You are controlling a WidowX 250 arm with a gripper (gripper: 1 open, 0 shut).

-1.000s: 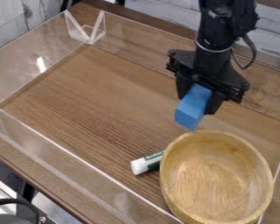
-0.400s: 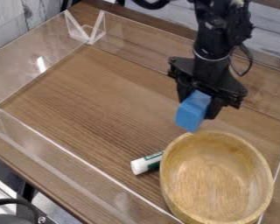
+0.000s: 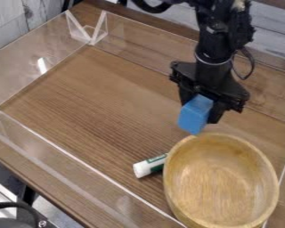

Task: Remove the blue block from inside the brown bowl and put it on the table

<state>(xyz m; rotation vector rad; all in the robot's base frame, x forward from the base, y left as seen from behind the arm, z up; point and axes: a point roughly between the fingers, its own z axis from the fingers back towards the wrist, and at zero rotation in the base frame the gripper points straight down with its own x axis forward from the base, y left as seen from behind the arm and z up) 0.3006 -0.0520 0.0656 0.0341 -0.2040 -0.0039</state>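
The blue block [image 3: 194,116] is already outside the brown bowl [image 3: 220,182], just behind its far rim, so I judge the placing step is in hand. Next, lower if needed, then release on the table [image 3: 92,110]. The gripper [image 3: 196,103] is clamped on the block; whether it touches wood, I cannot tell surely

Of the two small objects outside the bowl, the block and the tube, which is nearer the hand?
The bright-blue block, right at the hand's fingertips; the white-and-green tube lies farther off.
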